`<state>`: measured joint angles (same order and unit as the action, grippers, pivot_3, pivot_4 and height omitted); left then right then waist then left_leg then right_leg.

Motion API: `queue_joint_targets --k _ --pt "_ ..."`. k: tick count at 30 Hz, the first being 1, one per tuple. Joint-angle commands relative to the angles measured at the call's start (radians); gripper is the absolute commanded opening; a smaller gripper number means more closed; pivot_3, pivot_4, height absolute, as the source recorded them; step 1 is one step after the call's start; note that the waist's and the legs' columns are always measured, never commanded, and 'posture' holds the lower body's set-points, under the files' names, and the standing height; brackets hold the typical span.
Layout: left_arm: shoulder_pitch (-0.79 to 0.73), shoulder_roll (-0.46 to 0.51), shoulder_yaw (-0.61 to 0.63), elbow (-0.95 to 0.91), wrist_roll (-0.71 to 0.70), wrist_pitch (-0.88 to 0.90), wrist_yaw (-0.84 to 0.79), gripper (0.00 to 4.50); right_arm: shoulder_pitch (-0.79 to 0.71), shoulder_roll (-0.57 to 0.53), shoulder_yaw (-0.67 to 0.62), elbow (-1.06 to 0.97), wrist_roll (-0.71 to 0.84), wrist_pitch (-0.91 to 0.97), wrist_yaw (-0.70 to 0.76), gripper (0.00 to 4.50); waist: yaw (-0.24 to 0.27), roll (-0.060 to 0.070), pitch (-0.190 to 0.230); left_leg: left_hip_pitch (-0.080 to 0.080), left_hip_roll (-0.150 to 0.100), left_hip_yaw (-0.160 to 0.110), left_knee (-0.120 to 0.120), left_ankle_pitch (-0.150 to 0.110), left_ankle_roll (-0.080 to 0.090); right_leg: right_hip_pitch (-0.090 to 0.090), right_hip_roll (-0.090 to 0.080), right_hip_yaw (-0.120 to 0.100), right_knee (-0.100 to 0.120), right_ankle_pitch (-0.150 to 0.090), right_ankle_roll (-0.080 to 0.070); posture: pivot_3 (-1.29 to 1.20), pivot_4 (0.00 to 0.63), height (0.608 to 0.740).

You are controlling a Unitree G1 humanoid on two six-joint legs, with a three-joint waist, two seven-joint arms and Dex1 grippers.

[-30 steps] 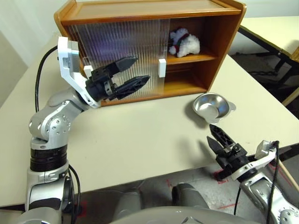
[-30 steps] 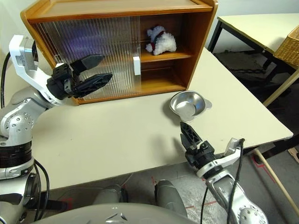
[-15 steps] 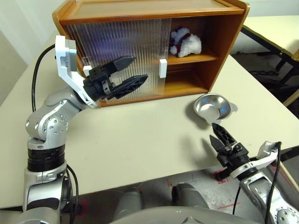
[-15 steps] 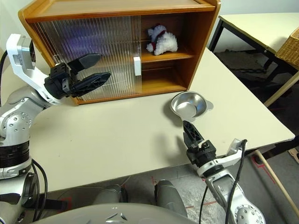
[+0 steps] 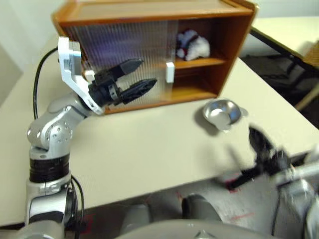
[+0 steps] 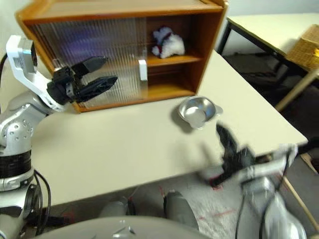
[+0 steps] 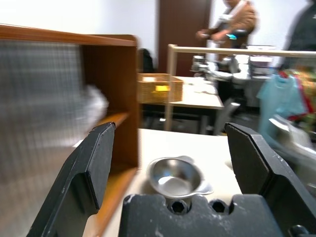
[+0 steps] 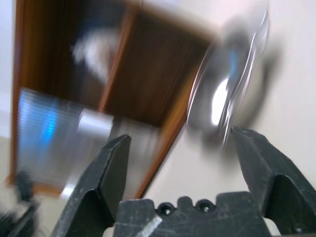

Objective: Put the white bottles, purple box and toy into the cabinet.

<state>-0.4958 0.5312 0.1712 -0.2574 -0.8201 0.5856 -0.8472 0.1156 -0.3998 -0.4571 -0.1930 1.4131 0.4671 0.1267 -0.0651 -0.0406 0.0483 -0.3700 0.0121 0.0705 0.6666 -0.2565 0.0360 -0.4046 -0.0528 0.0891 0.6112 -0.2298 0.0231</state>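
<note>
Left gripper (image 5: 133, 78), fingers spread, empty, hovers in front of the cabinet (image 5: 149, 50) at its ribbed sliding door (image 5: 124, 55), likely poised for it. Right gripper (image 5: 260, 145), spread and empty too, sits off the surface (image 5: 149, 144) edge, well clear of the cabinet. Toy (image 5: 192, 46) rests on the cabinet's upper shelf, open side. Steel bowl (image 5: 222, 112) stands just before the cabinet's right corner; bare surface elsewhere leaves room.

Left black two-fingered gripper (image 5: 133, 78) raised on its bent silver arm, fingers spread, empty. Right black two-fingered gripper (image 5: 262, 148) low, motion-blurred, fingers parted, empty.
</note>
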Motion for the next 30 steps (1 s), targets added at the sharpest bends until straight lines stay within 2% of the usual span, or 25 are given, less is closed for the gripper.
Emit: queue_joint_targets --k 1,3,5,7,10,15,20,24,25,28,30 --pt "-0.002 0.002 -0.009 0.017 0.006 -0.001 -0.009 4.5 -0.137 -0.084 -0.069 0.26 -0.148 -0.075 0.105 4.45 0.009 0.006 0.001 0.001 -0.002 0.0 -0.001 0.003 0.005 -0.001 -0.001 0.001 -0.005 0.005 0.002 0.03 0.0 0.74" --pt "-0.009 -0.003 -0.014 0.024 0.009 -0.004 -0.013 4.5 -0.18 -0.098 -0.094 0.322 -0.213 -0.122 0.155 4.45 0.03 0.0 -0.003 0.0 0.0 -0.003 -0.003 0.004 0.007 -0.001 0.002 -0.003 -0.005 0.004 -0.001 0.02 0.0 0.74" --pt "-0.017 -0.008 -0.019 0.033 0.011 -0.005 -0.018 4.5 -0.206 -0.111 -0.117 0.374 -0.309 -0.199 0.196 4.45 0.033 -0.001 -0.004 -0.001 0.003 -0.004 -0.003 0.005 0.009 -0.001 0.007 -0.007 -0.004 0.003 -0.003 0.01 0.0 0.74" --pt "-0.023 -0.011 -0.024 0.042 0.014 -0.008 -0.025 4.5 -0.224 -0.124 -0.132 0.426 -0.417 -0.294 0.225 4.45 0.03 0.005 -0.005 -0.002 0.003 -0.005 -0.003 0.006 0.01 -0.002 0.006 -0.004 0.0 0.004 0.002 0.0 0.0 0.74" --pt "-0.032 -0.014 -0.03 0.052 0.016 -0.011 -0.031 4.5 -0.24 -0.153 -0.116 0.518 -0.595 -0.433 0.248 4.45 0.023 0.006 -0.005 -0.002 0.001 -0.004 -0.004 0.004 0.008 -0.003 0.004 -0.001 0.001 0.003 0.011 -0.01 0.0 0.74" --pt "-0.049 -0.023 -0.04 0.07 0.023 -0.018 -0.039 4.5 -0.282 -0.282 -0.053 0.805 -1.008 -0.781 0.138 4.45 0.009 0.006 -0.005 -0.002 -0.001 -0.001 -0.003 0.003 0.009 -0.003 0.001 0.001 -0.002 0.003 0.014 -0.02 0.0 0.74" --pt "-0.054 -0.025 -0.044 0.082 0.027 -0.026 -0.046 4.5 -0.323 -0.398 0.004 1.011 -1.258 -0.965 -0.005 4.45 -0.004 0.006 -0.005 -0.001 -0.001 -0.001 -0.003 0.003 0.01 -0.001 0.002 0.002 -0.001 0.001 0.01 -0.03 0.0 0.74" --pt "-0.056 -0.027 -0.046 0.085 0.03 -0.03 -0.049 4.5 -0.361 -0.467 0.042 1.144 -1.346 -1.055 -0.035 4.45 -0.021 0.005 -0.005 0.0 -0.002 0.001 -0.003 0.003 0.01 0.001 0.002 0.005 -0.001 -0.001 0.006 -0.03 0.0 0.74" --pt "-0.057 -0.028 -0.046 0.086 0.031 -0.031 -0.05 4.5 -0.369 -0.481 0.058 1.172 -1.358 -1.076 -0.005 4.45 -0.026 0.004 -0.004 0.001 -0.002 0.001 -0.003 0.003 0.01 0.004 0.002 0.005 -0.001 -0.001 0.006 -0.03 0.0 0.74" --pt "-0.064 -0.027 -0.047 0.095 0.034 -0.034 -0.058 4.5 -0.402 -0.443 -0.003 1.18 -1.127 -0.987 0.44 4.45 -0.045 -0.003 0.0 0.013 -0.002 0.0 -0.004 0.003 0.01 0.016 0.002 0.005 -0.004 -0.001 0.006 -0.03 0.0 0.74" --pt "-0.068 -0.025 -0.047 0.1 0.036 -0.036 -0.063 4.5 -0.417 -0.431 -0.062 1.179 -1.004 -0.876 0.622 4.45 -0.057 -0.005 0.001 0.019 0.0 -0.002 -0.003 0.003 0.01 0.025 0.003 0.003 -0.006 -0.001 0.006 -0.03 0.0 0.74"
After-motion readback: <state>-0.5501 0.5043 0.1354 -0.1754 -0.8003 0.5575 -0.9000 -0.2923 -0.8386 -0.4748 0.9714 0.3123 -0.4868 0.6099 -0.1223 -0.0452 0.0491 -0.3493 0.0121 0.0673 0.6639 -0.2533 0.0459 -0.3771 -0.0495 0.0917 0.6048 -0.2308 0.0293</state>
